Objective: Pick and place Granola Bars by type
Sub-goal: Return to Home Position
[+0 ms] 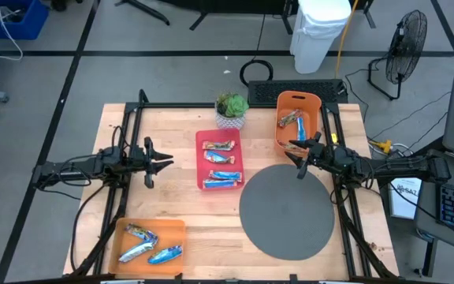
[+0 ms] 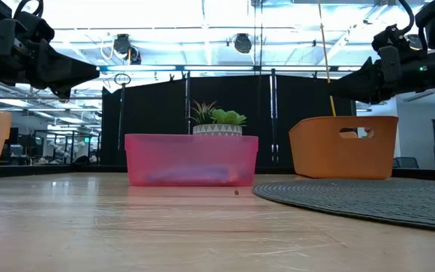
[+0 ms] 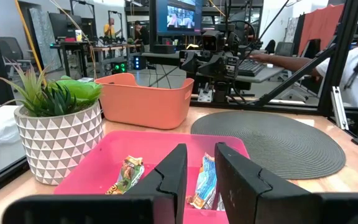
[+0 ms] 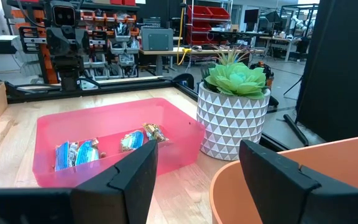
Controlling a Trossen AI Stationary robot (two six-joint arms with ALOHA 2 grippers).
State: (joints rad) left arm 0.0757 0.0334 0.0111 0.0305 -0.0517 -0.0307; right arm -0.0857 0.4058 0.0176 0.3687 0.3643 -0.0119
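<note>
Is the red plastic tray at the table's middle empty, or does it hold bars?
Not empty: the red plastic tray holds several wrapped granola bars, some brown, some blue.

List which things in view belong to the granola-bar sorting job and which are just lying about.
Job: granola bars, red tray, near orange bin, far orange bin.
Lying about: potted plant, round grey mat, floor fan.
</note>
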